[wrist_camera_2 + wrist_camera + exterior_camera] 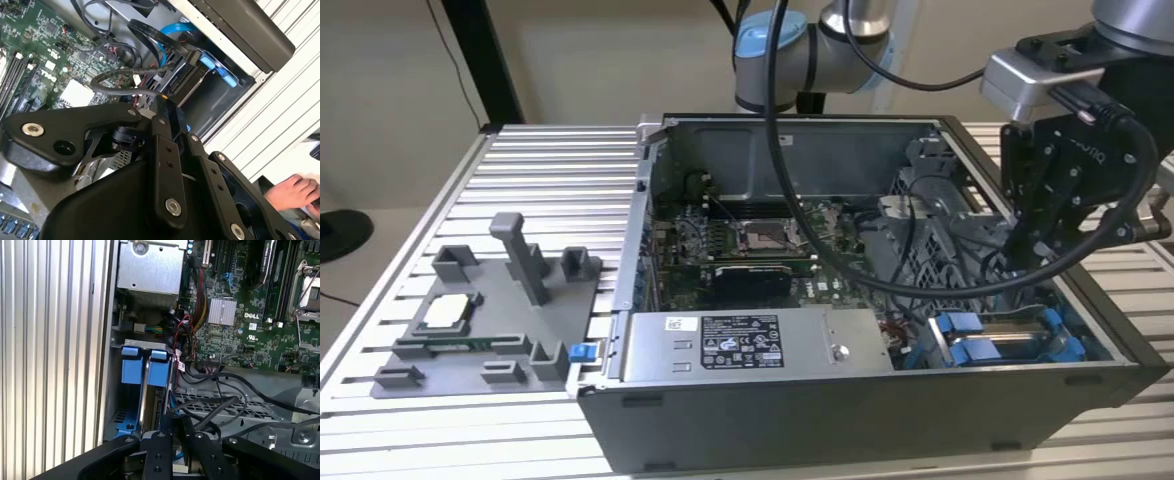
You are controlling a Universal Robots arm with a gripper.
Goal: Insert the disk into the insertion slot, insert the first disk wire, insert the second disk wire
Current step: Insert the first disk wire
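The disk [994, 345] stands on edge in the insertion slot [1067, 315] at the near corner of the open computer case, on the exterior view's right. Its blue carrier tabs [132, 372] show in the first wrist view. My gripper [1034, 250] hangs inside the case just above and behind that bay. In the first wrist view its fingertips [180, 432] stand close together on a dark connector, and a black wire [220, 405] runs off from it. A black flat wire with a blue one [172, 35] curves toward the bay's blue parts [217, 70].
The silver power-supply box [747, 345] sits along the case's near wall beside the bay. The motherboard [747, 240] lies deeper in, with loose cables over it. A grey fixture [494, 310] stands on the slatted table at the exterior view's left. A person's hand [295, 192] rests beyond the case.
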